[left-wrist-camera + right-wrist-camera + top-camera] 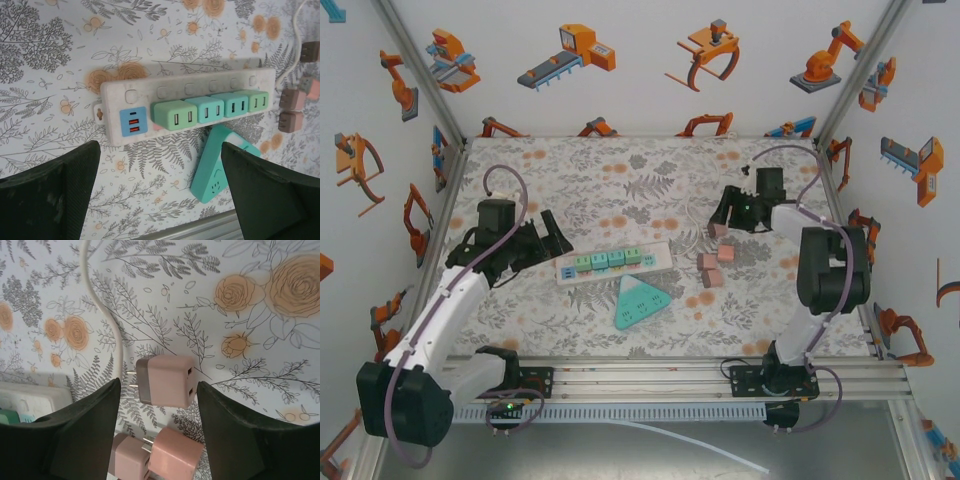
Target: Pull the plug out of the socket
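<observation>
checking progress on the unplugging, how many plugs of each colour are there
pink plugs, loose: 4
green or teal plugs in the power strip: 4
total: 8

Socket strip (190, 90) white speckled plastic, matt; green plugs (175, 116) smooth satin plastic; pink plug (167, 380) matt plastic, metal prongs; table cover (50, 40) printed, matt.
</observation>
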`<state>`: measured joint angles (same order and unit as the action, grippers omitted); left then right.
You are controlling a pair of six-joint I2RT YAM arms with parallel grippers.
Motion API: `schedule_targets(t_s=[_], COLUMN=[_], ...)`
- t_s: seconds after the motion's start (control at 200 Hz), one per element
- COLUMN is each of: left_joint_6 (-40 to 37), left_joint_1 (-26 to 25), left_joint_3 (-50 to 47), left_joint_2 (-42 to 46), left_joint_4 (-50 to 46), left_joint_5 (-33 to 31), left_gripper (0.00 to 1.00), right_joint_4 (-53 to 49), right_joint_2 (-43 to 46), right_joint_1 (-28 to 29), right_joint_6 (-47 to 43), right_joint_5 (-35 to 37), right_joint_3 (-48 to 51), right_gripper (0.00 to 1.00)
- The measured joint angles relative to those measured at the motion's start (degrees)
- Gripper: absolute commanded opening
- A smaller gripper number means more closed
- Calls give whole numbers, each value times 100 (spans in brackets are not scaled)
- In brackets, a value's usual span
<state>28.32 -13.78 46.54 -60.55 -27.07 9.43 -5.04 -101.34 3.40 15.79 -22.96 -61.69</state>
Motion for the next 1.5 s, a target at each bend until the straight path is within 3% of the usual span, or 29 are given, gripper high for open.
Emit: schedule_targets(t_s=[0.215, 0.376, 0.591, 0.756, 0.961, 1.066, 1.262, 1.497], left_joint_6=[243, 378, 433, 433, 431, 431, 442, 446], left_joint_1=[273, 470, 601, 623, 634, 632, 546, 352], left_joint_3=[59, 59, 59, 59, 57, 57, 57, 4], left_joint_2=[-197, -339, -710, -927, -1272, -1451, -1845, -2103], left_joint_4=[-166, -168, -166, -164, -136, -46, 79, 225], left_joint_5=[-184, -166, -13, 68, 90, 162, 286, 339], left_gripper=[93, 90, 88, 86, 85, 80, 59, 54], right_joint_4=[-127, -195, -994, -1574, -1910, -1993, -2009, -2002], right_joint_2=[636, 953, 745, 251, -382, -649, -859, -859], right_joint_1=[595, 1543, 2634, 3121, 3357, 3370, 3423, 3425], right_joint_6=[-1128, -2820, -5154, -6236, -6804, -6894, -6972, -7007], right_joint_5=[-164, -702, -1534, -1794, -1910, -1930, -1954, -1967], right_joint_3=[-382, -573, -907, -1244, -1480, -1572, -1670, -1690], right_gripper=[56, 56, 56, 56, 53, 46, 40, 30])
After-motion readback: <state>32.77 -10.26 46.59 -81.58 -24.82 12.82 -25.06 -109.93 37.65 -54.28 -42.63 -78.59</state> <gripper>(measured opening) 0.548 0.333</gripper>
